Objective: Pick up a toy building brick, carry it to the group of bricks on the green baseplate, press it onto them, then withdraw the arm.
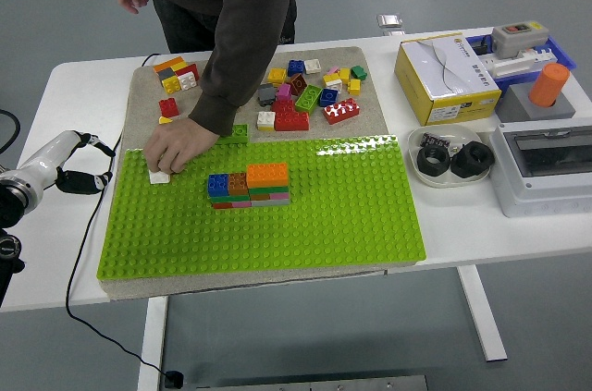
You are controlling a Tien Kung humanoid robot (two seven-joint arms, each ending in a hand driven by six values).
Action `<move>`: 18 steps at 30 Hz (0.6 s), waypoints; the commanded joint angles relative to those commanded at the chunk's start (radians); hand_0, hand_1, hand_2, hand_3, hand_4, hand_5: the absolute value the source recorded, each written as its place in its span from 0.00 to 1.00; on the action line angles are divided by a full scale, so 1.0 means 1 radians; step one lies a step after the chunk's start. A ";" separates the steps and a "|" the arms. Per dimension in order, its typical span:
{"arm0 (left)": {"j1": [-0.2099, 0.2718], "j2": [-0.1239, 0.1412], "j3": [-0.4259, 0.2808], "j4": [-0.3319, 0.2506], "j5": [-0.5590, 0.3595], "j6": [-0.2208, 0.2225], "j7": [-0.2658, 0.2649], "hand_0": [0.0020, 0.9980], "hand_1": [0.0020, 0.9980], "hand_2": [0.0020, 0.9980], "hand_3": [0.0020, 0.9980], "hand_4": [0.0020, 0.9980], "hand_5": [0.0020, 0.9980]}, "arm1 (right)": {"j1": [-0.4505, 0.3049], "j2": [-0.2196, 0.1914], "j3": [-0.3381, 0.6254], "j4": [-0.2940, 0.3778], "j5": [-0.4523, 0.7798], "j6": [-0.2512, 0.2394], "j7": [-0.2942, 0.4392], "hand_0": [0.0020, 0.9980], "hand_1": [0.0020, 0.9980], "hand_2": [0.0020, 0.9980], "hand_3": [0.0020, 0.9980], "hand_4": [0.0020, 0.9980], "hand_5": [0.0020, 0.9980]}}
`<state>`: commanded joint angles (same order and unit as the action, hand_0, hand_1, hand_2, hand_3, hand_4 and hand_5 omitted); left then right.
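Left hand [79,160]: at the table's left edge, fingers loosely spread, holding nothing. Person's hand [178,145]: over a white brick [160,177] on the green baseplate [342,215], far-left corner. Brick stack [249,185]: just right of it, left of centre. Loose bricks [305,95]: mat beyond.

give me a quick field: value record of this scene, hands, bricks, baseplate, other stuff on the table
left hand: at the table's left edge, fingers open, holding nothing
right hand: not in view
person's hand: over the baseplate's far-left corner, fingers on a white brick
green baseplate: at the table's near middle
brick stack: left of the baseplate's centre, blue and orange on top
loose bricks: on the beige mat behind the baseplate
right side: yellow box, white dish with black parts
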<state>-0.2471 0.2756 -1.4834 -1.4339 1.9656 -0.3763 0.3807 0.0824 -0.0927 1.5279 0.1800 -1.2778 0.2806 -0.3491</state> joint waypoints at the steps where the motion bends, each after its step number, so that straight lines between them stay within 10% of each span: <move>1: -0.001 0.000 0.004 0.002 -0.001 -0.001 0.000 1.00 0.95 0.93 0.63 0.65 0.00 | 0.000 0.000 0.000 0.000 -0.001 0.000 0.000 0.73 0.68 0.74 0.88 0.73 1.00; 18: -0.014 0.037 0.085 0.023 -0.020 0.021 -0.043 1.00 0.95 0.93 0.64 0.66 0.00 | -0.002 0.005 0.000 0.000 -0.009 0.002 -0.005 0.73 0.68 0.75 0.88 0.73 1.00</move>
<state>-0.2606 0.3129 -1.3984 -1.4110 1.9452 -0.3555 0.3380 0.0807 -0.0881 1.5284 0.1800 -1.2867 0.2828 -0.3545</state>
